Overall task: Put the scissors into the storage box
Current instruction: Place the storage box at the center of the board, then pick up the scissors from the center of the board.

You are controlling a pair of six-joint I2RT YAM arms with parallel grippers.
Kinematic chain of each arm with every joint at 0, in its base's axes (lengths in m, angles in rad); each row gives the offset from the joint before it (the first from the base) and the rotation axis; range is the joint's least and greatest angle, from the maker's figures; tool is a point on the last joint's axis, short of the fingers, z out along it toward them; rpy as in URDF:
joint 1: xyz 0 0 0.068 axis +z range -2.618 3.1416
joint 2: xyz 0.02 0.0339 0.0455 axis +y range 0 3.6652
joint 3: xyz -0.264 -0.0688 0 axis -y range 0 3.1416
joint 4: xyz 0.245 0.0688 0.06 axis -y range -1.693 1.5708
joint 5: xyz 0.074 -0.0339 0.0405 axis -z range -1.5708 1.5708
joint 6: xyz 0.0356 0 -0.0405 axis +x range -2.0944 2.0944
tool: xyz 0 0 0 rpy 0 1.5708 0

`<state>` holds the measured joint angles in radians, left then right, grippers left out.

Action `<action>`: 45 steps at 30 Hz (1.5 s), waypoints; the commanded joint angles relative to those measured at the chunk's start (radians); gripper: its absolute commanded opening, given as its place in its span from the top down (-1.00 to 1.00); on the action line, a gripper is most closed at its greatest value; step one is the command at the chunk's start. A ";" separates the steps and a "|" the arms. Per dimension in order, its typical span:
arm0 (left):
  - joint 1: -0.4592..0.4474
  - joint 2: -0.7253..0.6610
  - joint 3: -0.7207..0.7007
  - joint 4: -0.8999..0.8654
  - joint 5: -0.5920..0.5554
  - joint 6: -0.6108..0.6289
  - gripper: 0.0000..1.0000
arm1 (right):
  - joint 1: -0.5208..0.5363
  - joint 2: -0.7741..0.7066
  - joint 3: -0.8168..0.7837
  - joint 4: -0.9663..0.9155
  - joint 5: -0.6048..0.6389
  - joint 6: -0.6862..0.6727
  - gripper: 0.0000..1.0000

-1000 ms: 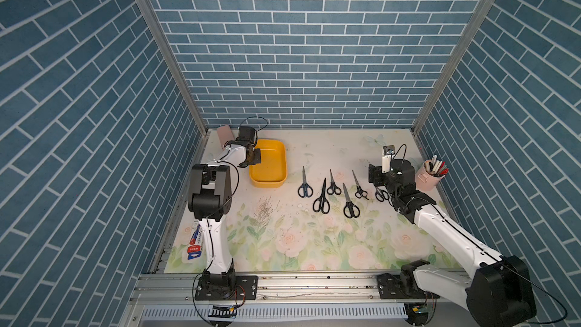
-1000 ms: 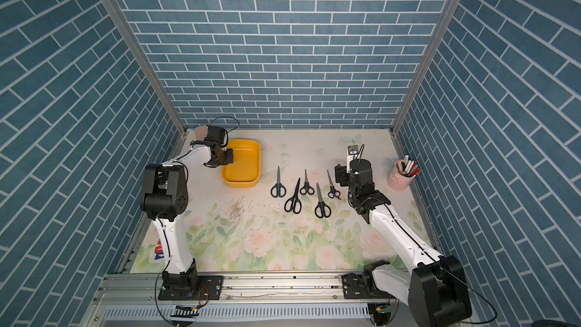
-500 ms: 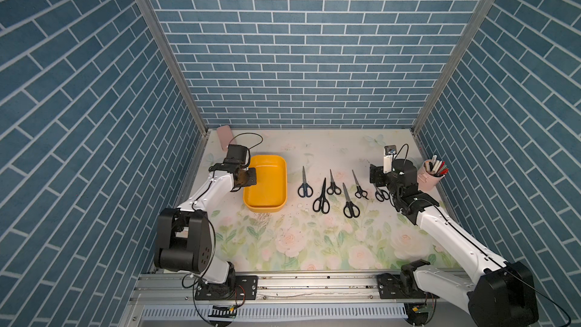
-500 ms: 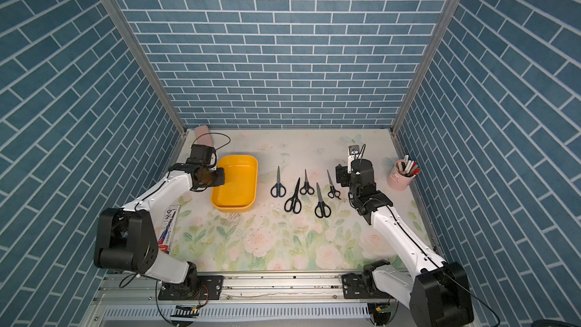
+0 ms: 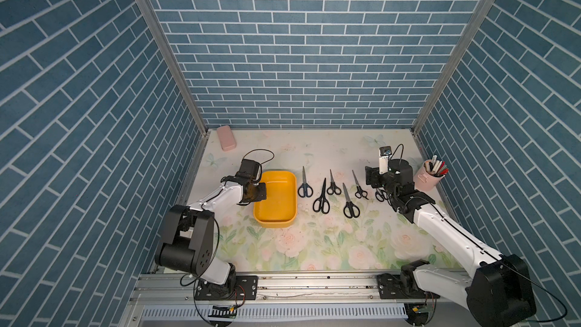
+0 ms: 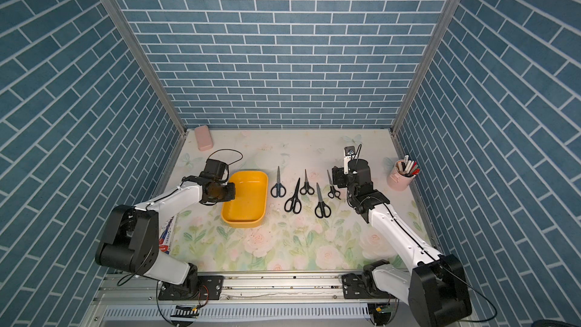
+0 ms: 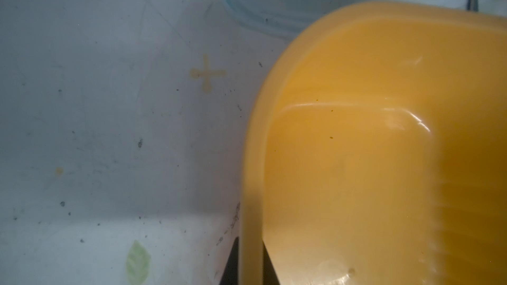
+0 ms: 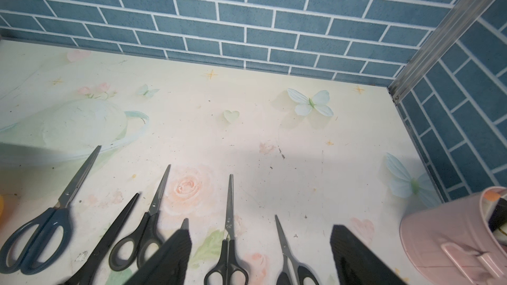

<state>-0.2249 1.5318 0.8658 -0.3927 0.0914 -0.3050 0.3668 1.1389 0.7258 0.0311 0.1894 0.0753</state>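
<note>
**Ana:** Since one second ago the yellow box (image 5: 276,202) has travelled from the back left of the table (image 5: 314,246) toward the front, and the left arm swung with it. The pink case (image 5: 227,137) is now alone in that back corner, and it is closed.

**Ben:** What holds the box?

**Ana:** The left gripper (image 7: 251,264) is closed on its left rim. The wrist view shows the rim pinched between two dark fingers.

**Ben:** Is anything inside?

**Ana:** No, its floor is bare. All six scissors (image 5: 321,199) lie on the table to the right of it, with the blades pointing to the back wall. The nearest pair is just beside the box.

**Ben:** And the right gripper (image 8: 260,230)?

**Ana:** It stands wide and holds nothing, above the right end of the row. Two small pairs show between its fingers.

**Ben:** So the step is to bring the box close, I think.

**Ana:** I think so too. To do it well, the rim should stay pinched, the box should slide flat, and it should stop before it pushes the first pair. The right gripper should centre on one pair only, or the neighbour may be dragged.

**Ben:** Any other container?

**Ana:** The pink cup (image 5: 427,179) at the far right holds pens.
</note>
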 commanded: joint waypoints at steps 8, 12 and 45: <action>0.000 0.059 -0.014 0.075 -0.021 -0.029 1.00 | 0.009 0.027 -0.007 0.038 -0.018 0.018 -0.68; -0.001 0.095 -0.006 0.087 -0.023 -0.025 1.00 | 0.010 0.041 -0.009 0.043 -0.016 0.021 -0.68; -0.016 -0.118 0.183 -0.076 -0.059 -0.060 -0.51 | 0.009 0.151 0.162 -0.280 -0.059 0.267 -1.00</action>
<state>-0.2371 1.4487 1.0119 -0.4053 0.0616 -0.3618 0.4049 1.2949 0.8787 -0.1375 0.2115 0.2077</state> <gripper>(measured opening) 0.750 0.999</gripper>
